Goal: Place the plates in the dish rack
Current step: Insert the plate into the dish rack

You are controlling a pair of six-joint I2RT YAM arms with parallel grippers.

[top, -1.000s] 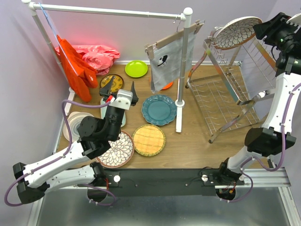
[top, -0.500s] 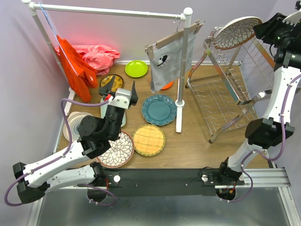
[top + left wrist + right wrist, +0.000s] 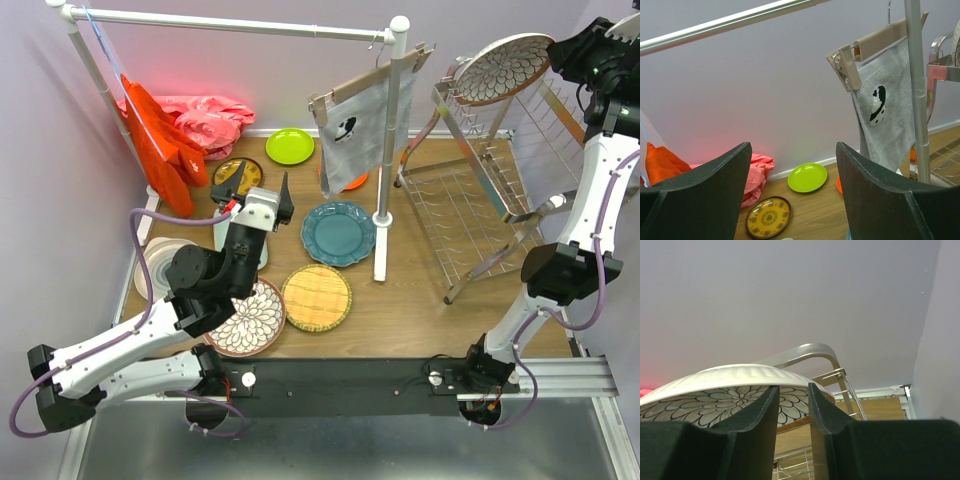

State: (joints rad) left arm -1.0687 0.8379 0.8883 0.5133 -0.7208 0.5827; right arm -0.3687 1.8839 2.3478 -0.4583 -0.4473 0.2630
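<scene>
A brown-rimmed floral plate (image 3: 505, 68) rests tilted on the top of the chrome dish rack (image 3: 480, 200). My right gripper (image 3: 568, 55) is just to the plate's right, jaws a narrow gap apart with nothing between them. In the right wrist view that plate (image 3: 735, 390) lies beyond the fingertips (image 3: 771, 390). My left gripper (image 3: 253, 190) hangs wide open and empty over the table. A second floral plate (image 3: 250, 318), a woven yellow one (image 3: 316, 297), a teal one (image 3: 339, 233), a lime one (image 3: 290, 146), a yellow-brown one (image 3: 240, 175) and a white ringed one (image 3: 160, 262) lie flat.
A white pipe rail (image 3: 230, 25) spans the back, and its post (image 3: 388, 170) stands between the plates and the rack. A grey cloth (image 3: 360, 125) hangs from a hanger, half hiding an orange plate (image 3: 356, 182). Red (image 3: 160, 145) and pink (image 3: 205, 115) cloths lie back left.
My right gripper has shifted slightly toward the back beside the floral plate's edge and its jaws have narrowed. The plate stays on the rack top. The left arm has not moved.
</scene>
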